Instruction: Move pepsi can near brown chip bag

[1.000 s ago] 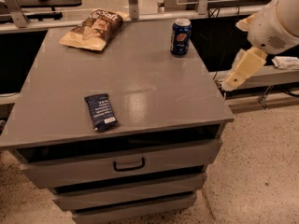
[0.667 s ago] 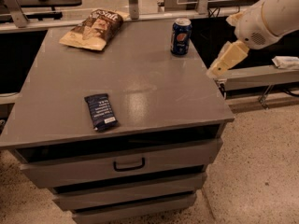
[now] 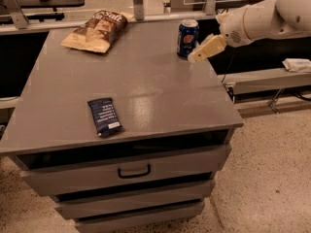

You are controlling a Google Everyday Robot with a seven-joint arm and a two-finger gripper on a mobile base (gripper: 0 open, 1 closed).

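Observation:
The pepsi can [image 3: 187, 38] stands upright near the back right edge of the grey cabinet top [image 3: 146, 81]. The brown chip bag [image 3: 97, 30] lies at the back left of the top. My gripper [image 3: 198, 56] reaches in from the right on a white arm [image 3: 262, 18] and sits just right of and slightly in front of the can, about level with its top. It holds nothing that I can see.
A flat dark blue snack wrapper [image 3: 104, 116] lies near the front left of the top. Drawers [image 3: 131, 171] are below the top. A shelf [image 3: 272, 76] with a white cloth [image 3: 297, 64] is on the right. Other tables stand behind.
My gripper and arm have moved left and further in, from beside the cabinet's right edge to right next to the pepsi can. The can, bag and wrapper have not moved.

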